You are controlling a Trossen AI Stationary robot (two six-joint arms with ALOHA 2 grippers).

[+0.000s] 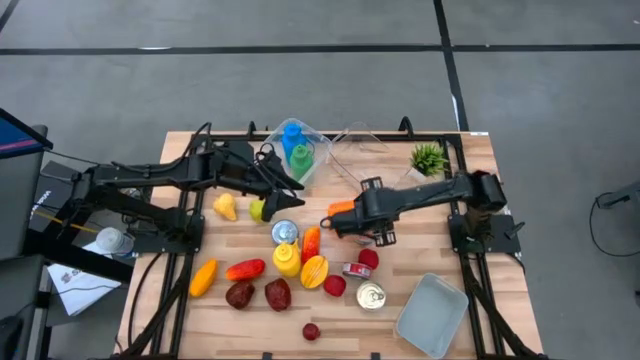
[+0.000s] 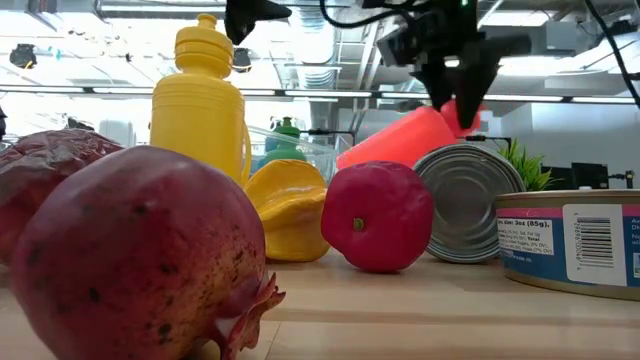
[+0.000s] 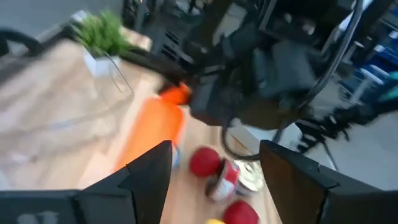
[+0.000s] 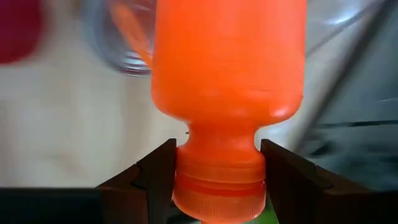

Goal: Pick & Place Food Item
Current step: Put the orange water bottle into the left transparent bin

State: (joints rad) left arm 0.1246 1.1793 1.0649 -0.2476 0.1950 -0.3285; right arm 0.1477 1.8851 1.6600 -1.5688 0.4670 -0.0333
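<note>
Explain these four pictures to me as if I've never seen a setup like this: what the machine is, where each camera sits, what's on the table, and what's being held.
Two dark robot arms work at a wooden table. One picture looks straight down, one sits at table-top height, and one camera rides on each wrist. On the table lie toy foods, such as a yellow bottle and a pomegranate, plus cans, a small potted plant, a clear container and a grey tray. The right gripper holds an orange bottle by its neck, lifted off the table. The left gripper is open and holds nothing, near the clear container.

Bare board (image 1: 480, 215) rt of tray (image 1: 432, 315); centre crowded w/ cans (image 1: 371, 296), fruit (image 1: 277, 294), yellow bottle (image 1: 286, 259).
</note>
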